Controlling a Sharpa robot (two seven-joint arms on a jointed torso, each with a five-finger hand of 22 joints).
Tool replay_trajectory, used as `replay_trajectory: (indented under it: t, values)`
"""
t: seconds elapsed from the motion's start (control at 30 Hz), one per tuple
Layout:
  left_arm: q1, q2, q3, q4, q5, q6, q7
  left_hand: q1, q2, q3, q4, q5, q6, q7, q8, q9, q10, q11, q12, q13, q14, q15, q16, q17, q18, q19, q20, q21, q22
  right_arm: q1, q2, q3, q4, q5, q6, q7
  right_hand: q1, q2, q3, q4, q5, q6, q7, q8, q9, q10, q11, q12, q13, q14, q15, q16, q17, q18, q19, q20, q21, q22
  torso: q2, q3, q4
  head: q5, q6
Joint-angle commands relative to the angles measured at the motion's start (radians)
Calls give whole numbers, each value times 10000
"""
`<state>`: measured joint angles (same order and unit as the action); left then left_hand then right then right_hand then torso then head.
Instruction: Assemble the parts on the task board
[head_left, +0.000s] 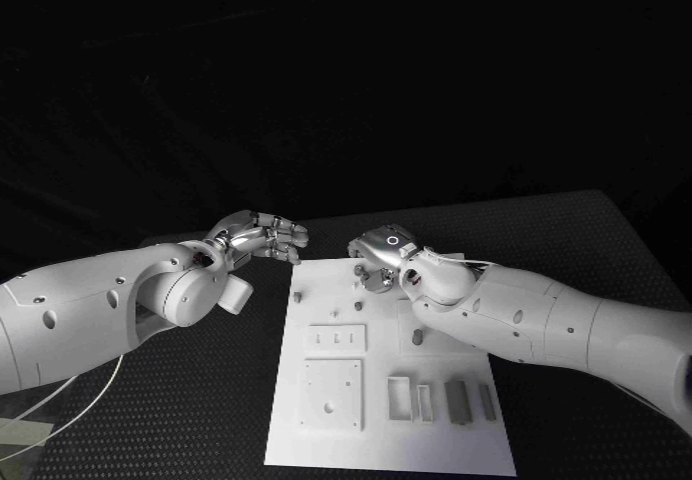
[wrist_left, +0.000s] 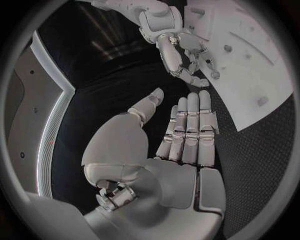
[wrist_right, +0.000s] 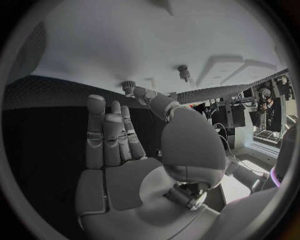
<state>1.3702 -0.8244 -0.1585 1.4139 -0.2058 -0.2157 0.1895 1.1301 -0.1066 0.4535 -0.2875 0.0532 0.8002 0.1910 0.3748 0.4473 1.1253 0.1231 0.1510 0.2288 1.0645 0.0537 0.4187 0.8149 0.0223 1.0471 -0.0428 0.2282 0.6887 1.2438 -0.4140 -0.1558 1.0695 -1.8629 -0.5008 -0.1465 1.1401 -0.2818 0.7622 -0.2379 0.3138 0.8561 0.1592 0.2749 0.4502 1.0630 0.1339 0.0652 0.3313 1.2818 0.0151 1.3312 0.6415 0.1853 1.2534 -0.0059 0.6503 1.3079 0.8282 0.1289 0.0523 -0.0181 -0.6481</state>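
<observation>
The white task board lies lengthwise in the middle of the black table. My right hand hovers over its far end, fingers stretched out and holding nothing. Its thumb tip is right beside a small knurled grey peg standing in the board; I cannot tell if they touch. A second grey peg stands further along the board. My left hand floats off the board's far left corner, palm flat, fingers straight and side by side, holding nothing. Two grey bars lie beside two empty white frames at the near right.
A raised white square plate and a smaller plate with slots occupy the board's left half. Black table surrounds the board. A thin pale cable loops under my left arm.
</observation>
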Motion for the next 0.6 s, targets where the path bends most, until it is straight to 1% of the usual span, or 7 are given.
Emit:
replay_trajectory:
  t: [0.03,0.1,0.17,0.3,0.4,0.53,0.6]
  values:
    - [30,-31,8,-7,34,30,95,-40,-58,-59,13,-6,-78,26,-42,16,11,45,-65,13,15,0,-67,14,166,58,-26,-55,17,43,-102,16,140,41,-401,-62,-11,-85,-2,29,-70,-96,-20,-64,-17,-62,3,-15,-23,-3,52,37,-16,765,-34,-22,-49,198,2,3,746,-4,16]
    - [37,-64,8,-20,36,3,101,-42,-59,-59,14,-6,-79,27,-42,17,11,46,-65,13,16,0,-67,14,166,58,-26,-55,17,109,-214,30,289,126,-443,-41,-19,-85,-8,33,-71,-103,-25,-63,-18,-63,4,-12,-33,-4,54,41,-17,765,-31,-22,-48,198,-1,5,732,-1,40]
    - [54,-85,8,-42,39,-11,113,-43,-60,-60,14,-6,-79,27,-43,18,11,45,-66,14,16,0,-68,15,166,58,-26,-56,17,205,-376,59,542,184,-523,-44,-29,-72,-11,54,-68,-92,-29,-48,-15,-52,4,-2,-54,-5,54,50,-20,765,-24,-23,-49,198,-2,8,711,-8,72]
    - [82,-110,8,-74,41,-36,116,-41,-60,-59,14,-6,-71,25,-39,23,19,43,-65,19,17,-1,-70,17,166,59,-27,-58,18,337,-586,190,920,449,-489,26,34,23,36,107,-62,-1,-5,29,7,37,-22,34,-99,8,30,92,-25,765,18,-45,-38,201,-5,6,711,-54,107]
    - [107,-115,8,-76,42,-43,113,-43,-61,-59,15,-6,-68,25,-38,26,22,42,-65,21,18,-1,-71,18,166,59,-27,-59,19,348,-539,206,866,475,-332,-17,47,52,35,140,-68,50,35,75,19,142,-53,66,-121,16,1,124,-28,765,42,-56,-25,207,2,17,674,-58,152]
    - [116,-85,7,-111,42,-10,129,-42,-62,-58,15,-5,-63,23,-37,29,27,40,-65,24,20,-1,-72,19,167,61,-28,-60,19,355,-631,207,861,484,-257,-59,21,53,24,180,-69,56,40,89,19,173,-62,66,-141,14,-8,135,-33,765,44,-54,-24,208,16,26,674,-58,190]
    - [116,-102,7,-131,42,16,142,-43,-57,-56,17,-5,-56,20,-34,33,31,39,-65,27,21,-1,-74,21,167,62,-28,-62,20,367,-729,235,864,591,-203,-44,14,51,18,215,-68,61,38,103,20,319,-103,123,-134,13,-46,145,-41,765,44,-55,-23,210,19,34,680,-54,193]
